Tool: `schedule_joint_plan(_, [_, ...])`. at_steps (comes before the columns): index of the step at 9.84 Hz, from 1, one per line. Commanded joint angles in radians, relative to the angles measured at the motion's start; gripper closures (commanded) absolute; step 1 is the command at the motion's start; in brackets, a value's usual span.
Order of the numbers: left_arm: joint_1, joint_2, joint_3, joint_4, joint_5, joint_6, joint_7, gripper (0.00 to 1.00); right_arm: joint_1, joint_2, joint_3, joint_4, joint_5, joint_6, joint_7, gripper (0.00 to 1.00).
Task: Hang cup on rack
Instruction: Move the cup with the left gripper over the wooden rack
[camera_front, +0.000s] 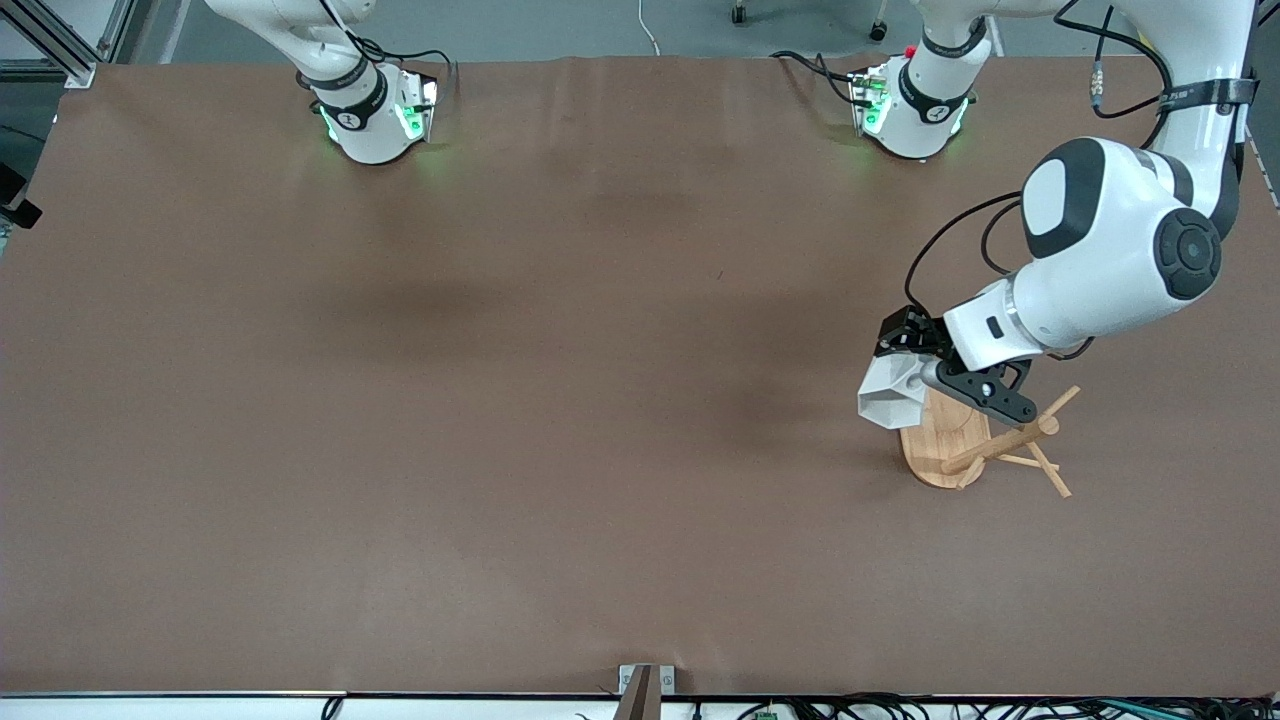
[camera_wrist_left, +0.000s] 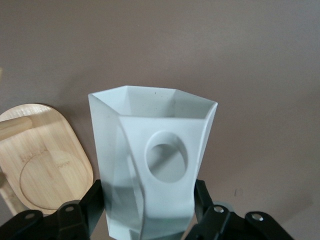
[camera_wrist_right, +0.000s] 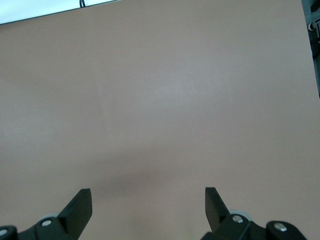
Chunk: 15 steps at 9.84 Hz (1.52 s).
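Observation:
My left gripper (camera_front: 905, 375) is shut on the white faceted cup (camera_front: 890, 395) and holds it in the air beside the bamboo rack (camera_front: 985, 445), over the edge of its oval base (camera_front: 940, 440). In the left wrist view the cup (camera_wrist_left: 150, 170) fills the middle with its flat tab handle and round hole (camera_wrist_left: 166, 162) facing the camera, black fingers (camera_wrist_left: 92, 202) on both sides, and the rack's base (camera_wrist_left: 42, 162) beside it. The rack stands at the left arm's end of the table, its pegs (camera_front: 1055, 405) angled out. My right gripper (camera_wrist_right: 148, 200) is open over bare table; it is out of the front view.
The brown table (camera_front: 500, 400) spreads wide toward the right arm's end. Both arm bases (camera_front: 370, 110) stand along the table's edge farthest from the front camera. A small metal bracket (camera_front: 645, 685) sits at the nearest edge.

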<state>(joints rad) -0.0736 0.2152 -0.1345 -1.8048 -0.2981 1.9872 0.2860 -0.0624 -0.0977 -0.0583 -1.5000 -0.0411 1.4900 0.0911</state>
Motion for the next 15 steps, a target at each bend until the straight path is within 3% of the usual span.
schedule_joint_plan(1, [0.008, 0.047, 0.012, 0.008, -0.032, 0.008, 0.034, 1.00, 0.004, 0.010, 0.003, 0.024, -0.017, -0.017, 0.016, 0.00])
schedule_joint_plan(15, [0.008, 0.087, 0.111, 0.008, -0.073, 0.008, 0.133, 1.00, 0.003, 0.010, 0.003, 0.024, -0.014, -0.017, 0.018, 0.00])
